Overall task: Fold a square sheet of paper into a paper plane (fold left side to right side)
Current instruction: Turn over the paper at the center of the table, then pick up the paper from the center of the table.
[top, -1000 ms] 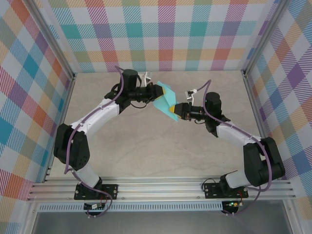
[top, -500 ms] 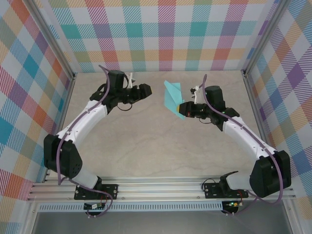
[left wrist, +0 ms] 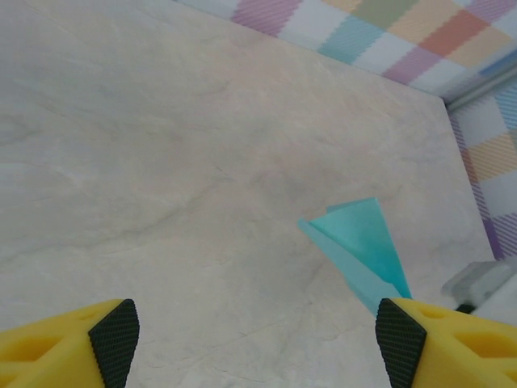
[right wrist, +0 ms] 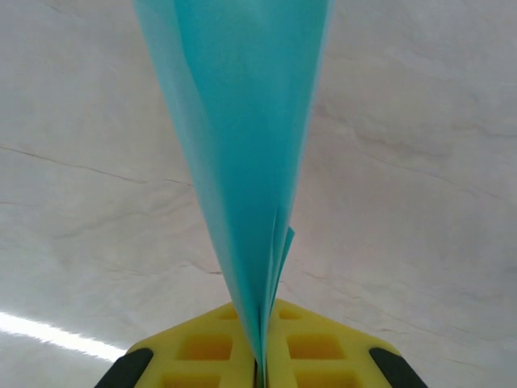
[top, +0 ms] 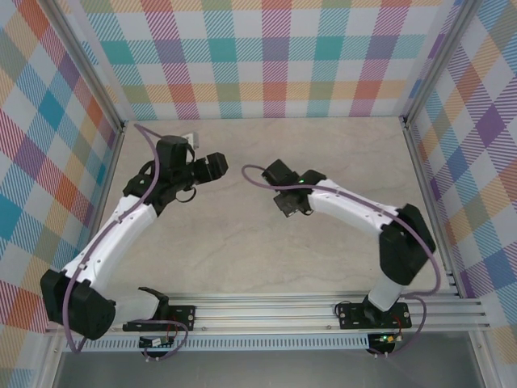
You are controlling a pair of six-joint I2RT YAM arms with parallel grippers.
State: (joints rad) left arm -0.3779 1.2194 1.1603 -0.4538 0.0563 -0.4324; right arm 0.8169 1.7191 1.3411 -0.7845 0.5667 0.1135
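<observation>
Surface: pale marbled desk (top: pixel 242 259), boxed in by bright plaid walls (top: pixel 275 56).
Left gripper (left wrist: pixel 257 343): jaws spread wide with nothing between them. It has let go of the paper and drawn back toward the desk's left edge.
Right gripper (right wrist: pixel 258 368): pinched tight on the narrow end of the paper plane (right wrist: pixel 242 137) and now carries it alone.
Plane's place: over the desk's middle, apparently clear of the surface, widening away from the fingers.
Change: two grips have become one, and the right arm has swung inward.
Meaning: the folding looks done, or nearly so. Setting the plane down seems the likely next step.
</observation>
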